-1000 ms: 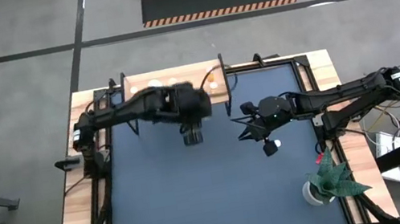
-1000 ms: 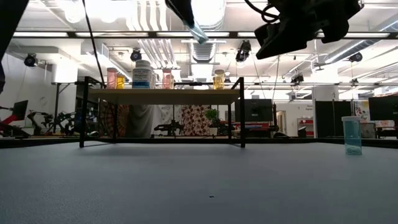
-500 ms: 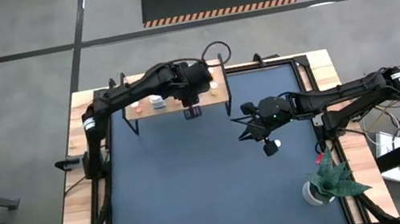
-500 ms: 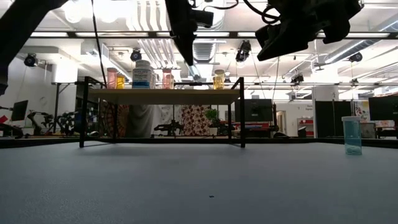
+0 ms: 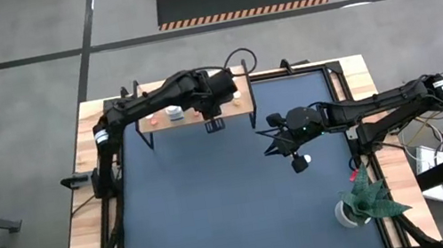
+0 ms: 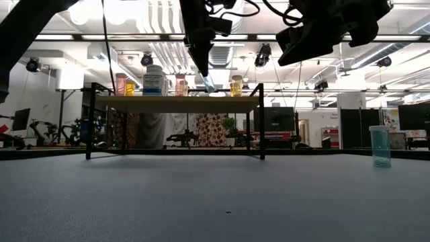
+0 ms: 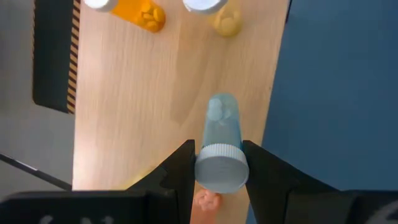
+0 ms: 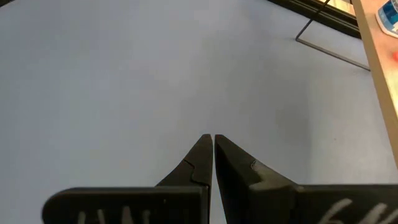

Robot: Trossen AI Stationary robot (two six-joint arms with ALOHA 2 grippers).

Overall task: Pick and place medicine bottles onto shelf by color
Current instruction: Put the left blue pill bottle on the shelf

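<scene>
My left gripper (image 7: 218,152) hangs over the light wooden shelf (image 7: 149,93), near its front edge, shut on a pale blue medicine bottle (image 7: 219,124) with a white cap. In the low view this bottle (image 6: 208,82) hangs just above the shelf board (image 6: 175,104). Orange (image 7: 138,11) and yellowish (image 7: 222,18) bottles stand on the shelf. One more pale bottle (image 6: 380,146) stands on the mat, its white cap (image 5: 299,163) close to my right gripper (image 5: 285,146). My right gripper (image 8: 208,142) is shut on nothing above the mat. My left gripper pinches the pale blue bottle between its two fingers (image 7: 184,167), at the white cap (image 7: 221,169). The fingers slant down from above and lie along the bottle. The bottle hangs tilted, cap toward the wrist, base (image 6: 210,86) clear of the board.
Several bottles (image 6: 153,79) stand in a row on the shelf, which rests on thin black legs (image 6: 261,128) at the table's far edge. A white pot with a green plant (image 5: 354,206) stands at the near right. The dark mat (image 5: 220,223) lies between them.
My left gripper has carried the pale blue bottle from above the mat toward the table's far edge and down. It now hangs over the shelf's front part, close above the board. It has barely moved in the last half second. The hold has stayed shut.
</scene>
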